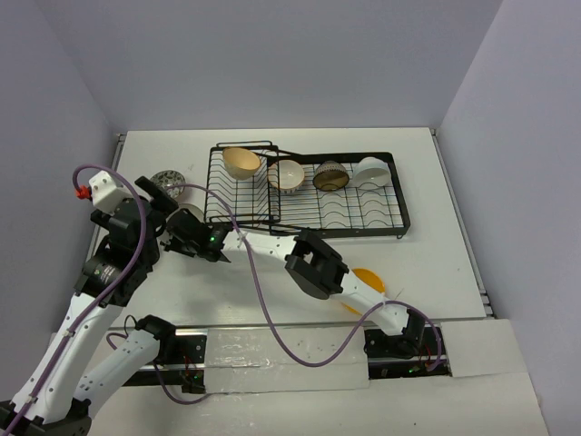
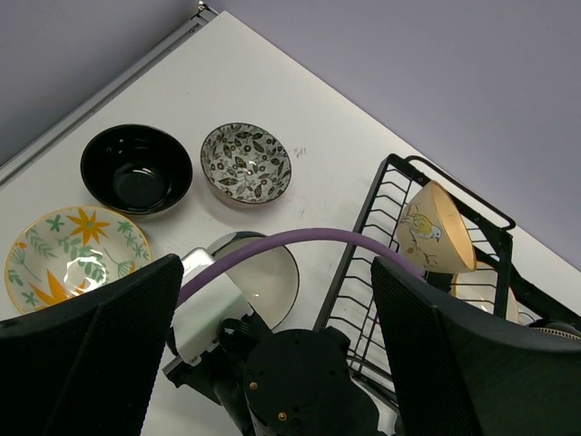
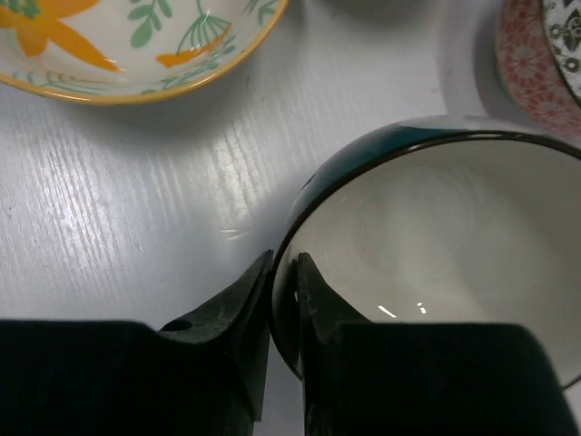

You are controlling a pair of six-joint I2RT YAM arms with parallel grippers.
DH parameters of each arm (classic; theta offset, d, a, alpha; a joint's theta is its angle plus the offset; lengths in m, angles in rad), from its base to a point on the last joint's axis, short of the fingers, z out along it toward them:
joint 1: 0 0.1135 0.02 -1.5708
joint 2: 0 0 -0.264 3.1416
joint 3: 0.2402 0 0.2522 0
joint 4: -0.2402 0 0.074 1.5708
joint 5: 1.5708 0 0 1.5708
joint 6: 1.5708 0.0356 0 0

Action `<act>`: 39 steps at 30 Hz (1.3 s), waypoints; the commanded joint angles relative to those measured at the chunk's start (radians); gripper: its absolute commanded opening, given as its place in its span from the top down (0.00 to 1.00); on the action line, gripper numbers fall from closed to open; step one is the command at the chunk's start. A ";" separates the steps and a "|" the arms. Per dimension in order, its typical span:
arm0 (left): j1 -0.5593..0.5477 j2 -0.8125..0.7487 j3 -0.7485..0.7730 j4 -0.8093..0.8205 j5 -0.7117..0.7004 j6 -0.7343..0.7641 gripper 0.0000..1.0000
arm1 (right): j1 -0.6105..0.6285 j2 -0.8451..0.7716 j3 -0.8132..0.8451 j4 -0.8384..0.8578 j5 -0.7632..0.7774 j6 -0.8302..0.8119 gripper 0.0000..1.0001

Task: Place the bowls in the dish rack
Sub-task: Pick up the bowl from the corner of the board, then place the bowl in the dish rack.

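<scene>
Four bowls (image 1: 241, 162) (image 1: 287, 175) (image 1: 329, 177) (image 1: 370, 171) in dish rack (image 1: 363, 207); right fingers (image 3: 241, 309) pinch fifth bowl (image 3: 436, 236) rim.

Your black wire dish rack (image 1: 363, 213) holds four tilted bowls (image 1: 289, 176) in a row. Left of it, upright: glossy black bowl (image 2: 136, 169), grey leaf-patterned bowl (image 2: 246, 163), yellow-rimmed floral bowl (image 2: 76, 250), and dark-rimmed white bowl (image 3: 436, 245) nearest.

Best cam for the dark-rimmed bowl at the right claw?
Right wrist: the dark-rimmed bowl fills the lower right of the frame, its rim pinched by the right claw. Left wrist shows it partly behind a cable; top external shows only a sliver.
</scene>
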 commanded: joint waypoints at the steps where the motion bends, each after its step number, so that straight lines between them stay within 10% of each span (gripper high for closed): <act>1: 0.000 -0.009 -0.004 0.038 0.014 0.021 0.10 | 0.003 -0.086 -0.038 0.001 0.004 0.025 0.80; 10: 0.008 -0.015 -0.003 0.042 0.022 0.024 0.11 | 0.003 -0.182 -0.132 -0.018 -0.108 0.083 1.00; 39: 0.040 0.037 0.019 0.007 0.031 0.035 0.11 | 0.031 -0.619 -0.569 -0.105 -0.617 0.161 1.00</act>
